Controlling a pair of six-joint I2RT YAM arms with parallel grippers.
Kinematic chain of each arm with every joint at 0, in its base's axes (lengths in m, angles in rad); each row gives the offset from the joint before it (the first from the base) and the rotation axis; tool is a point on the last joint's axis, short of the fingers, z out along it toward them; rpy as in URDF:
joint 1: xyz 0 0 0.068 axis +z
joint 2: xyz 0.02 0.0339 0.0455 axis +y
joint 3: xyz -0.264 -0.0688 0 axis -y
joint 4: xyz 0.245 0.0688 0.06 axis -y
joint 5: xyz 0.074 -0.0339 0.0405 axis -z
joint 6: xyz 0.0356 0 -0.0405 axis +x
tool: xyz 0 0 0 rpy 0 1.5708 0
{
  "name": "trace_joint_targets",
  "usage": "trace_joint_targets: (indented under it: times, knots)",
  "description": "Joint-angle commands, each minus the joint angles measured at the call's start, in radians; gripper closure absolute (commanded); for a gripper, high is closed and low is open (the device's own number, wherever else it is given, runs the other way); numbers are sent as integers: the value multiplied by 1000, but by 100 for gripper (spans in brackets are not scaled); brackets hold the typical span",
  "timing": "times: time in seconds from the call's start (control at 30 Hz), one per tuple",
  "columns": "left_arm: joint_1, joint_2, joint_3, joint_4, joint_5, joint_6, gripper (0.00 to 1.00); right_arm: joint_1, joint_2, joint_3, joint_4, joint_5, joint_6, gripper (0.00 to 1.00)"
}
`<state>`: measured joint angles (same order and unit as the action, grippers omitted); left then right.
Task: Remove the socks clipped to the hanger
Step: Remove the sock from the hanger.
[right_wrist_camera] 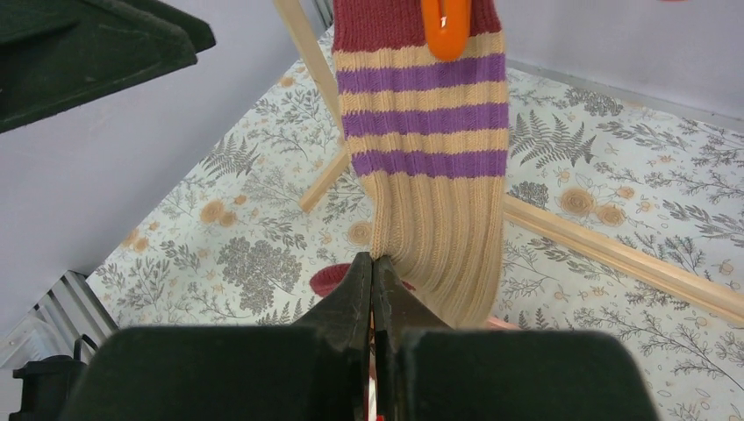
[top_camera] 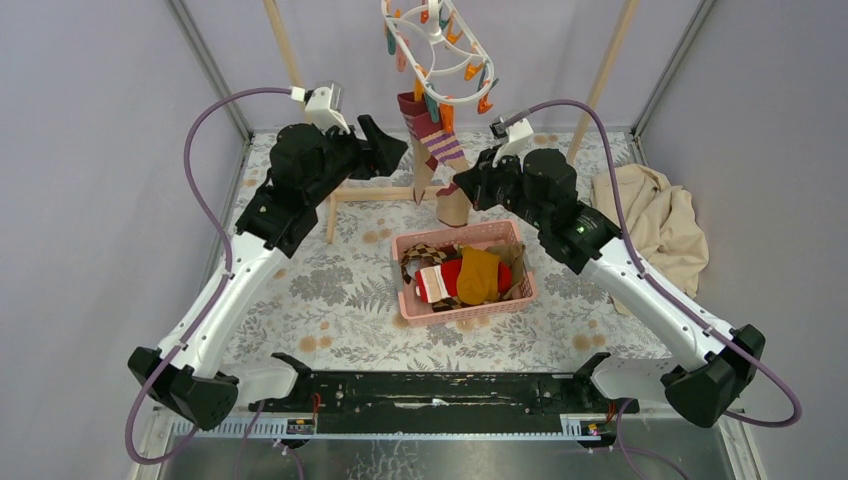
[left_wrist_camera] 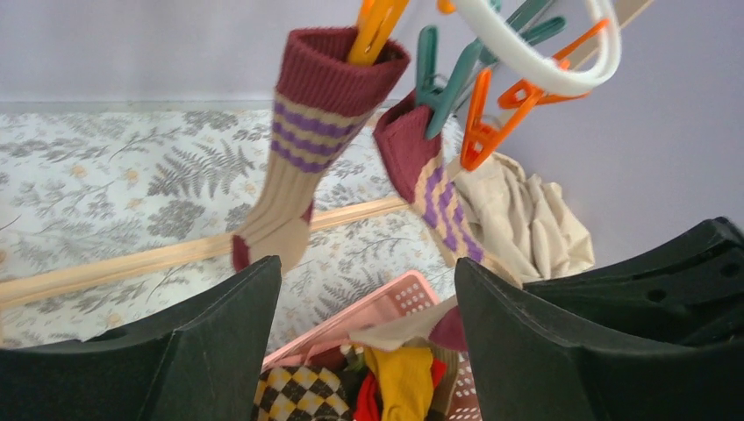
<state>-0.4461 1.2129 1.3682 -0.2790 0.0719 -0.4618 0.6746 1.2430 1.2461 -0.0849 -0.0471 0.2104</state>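
The white hanger (top_camera: 440, 50) hangs at the back with coloured clips on it. Two maroon-cuffed, purple-striped tan socks stay clipped to it: one (left_wrist_camera: 307, 149) under a yellow clip, the other (left_wrist_camera: 430, 193) under a teal clip. My left gripper (left_wrist_camera: 364, 281) is open just left of them (top_camera: 392, 155), with nothing between its fingers. My right gripper (right_wrist_camera: 373, 263) is shut, its tips pinching the lower left edge of a striped sock (right_wrist_camera: 430, 175) that the teal clip holds. Seen from above, that gripper (top_camera: 458, 188) sits at the sock's tan foot.
A pink basket (top_camera: 505, 236) below the hanger holds several loose socks, among them argyle, mustard and red ones. A beige cloth (top_camera: 650, 220) lies at the right. The wooden rack's base bar (top_camera: 375, 193) and slanted poles (top_camera: 282, 45) stand behind the arms.
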Motion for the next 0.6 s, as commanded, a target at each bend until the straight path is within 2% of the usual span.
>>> trace_joint_targets:
  times: [0.0,0.23,0.57]
  knots:
    - [36,41,70,119,120,-29,19,-2,-41,15,27,-22,10,100]
    - [125,101,57,269,291,-146,17,-2,-61,18,8,-29,7,100]
    - [141,179,93,391,361,-242,16,-2,-81,30,-20,-70,15,100]
